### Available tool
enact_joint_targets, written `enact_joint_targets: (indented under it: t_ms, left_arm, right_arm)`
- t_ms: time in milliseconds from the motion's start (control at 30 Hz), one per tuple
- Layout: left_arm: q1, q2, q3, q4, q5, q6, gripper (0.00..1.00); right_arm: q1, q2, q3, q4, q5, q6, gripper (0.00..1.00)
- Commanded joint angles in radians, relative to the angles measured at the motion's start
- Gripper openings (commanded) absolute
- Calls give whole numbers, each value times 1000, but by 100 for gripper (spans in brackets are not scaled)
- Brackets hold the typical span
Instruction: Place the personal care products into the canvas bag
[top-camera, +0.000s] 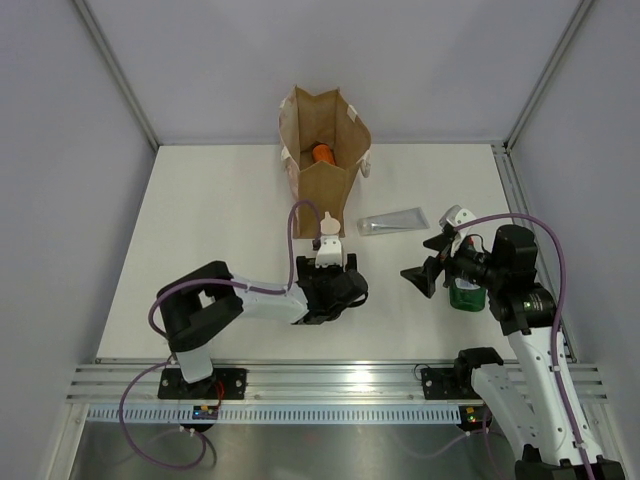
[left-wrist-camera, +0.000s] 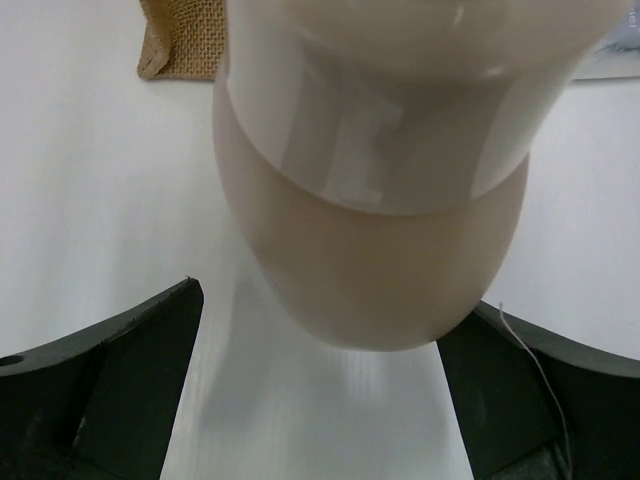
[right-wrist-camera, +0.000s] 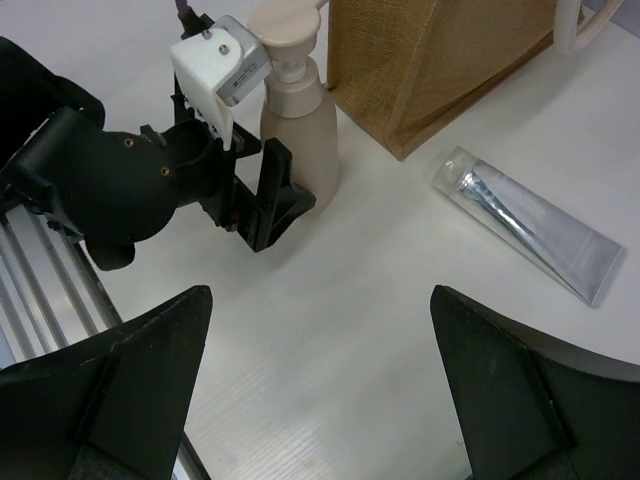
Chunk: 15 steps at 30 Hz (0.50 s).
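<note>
The beige-pink white-capped bottle (top-camera: 327, 237) stands upright on the table just in front of the canvas bag (top-camera: 310, 185). My left gripper (top-camera: 328, 264) is open, one finger on each side of the bottle's base (left-wrist-camera: 370, 270), with a gap on the left side. The orange bottle (top-camera: 323, 153) lies inside the bag. The silver tube (top-camera: 392, 222) lies flat to the right of the bag. My right gripper (top-camera: 425, 260) is open and empty above bare table (right-wrist-camera: 320, 290). The dark green bottle (top-camera: 466, 296) stands under my right arm. The pale green bottles are out of view.
The right wrist view shows the left gripper's fingers (right-wrist-camera: 280, 200) by the bottle (right-wrist-camera: 300, 130), the bag's corner (right-wrist-camera: 440, 60) and the tube (right-wrist-camera: 535, 225). Metal rails (top-camera: 320, 385) run along the near edge. Grey walls enclose the table.
</note>
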Motion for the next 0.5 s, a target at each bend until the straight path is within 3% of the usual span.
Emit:
enact_joint_targets:
  t_ms: [0,167,267,467]
  left_arm:
    - [18,34,38,141,31,121,99]
    - [66,27,30,172,121,173,99]
    - [75,-4,-19,308,167,245,99]
    - [83,19,33,309,144,328,99]
  right_arm:
    - [-15,-7,22,16,-44,-17,100]
    - [-28,-9,24,12,-52,-21,99]
    - [-31,-10,25,8,-55,-21,99]
    - [-39,-9,27,8,-60,-23,99]
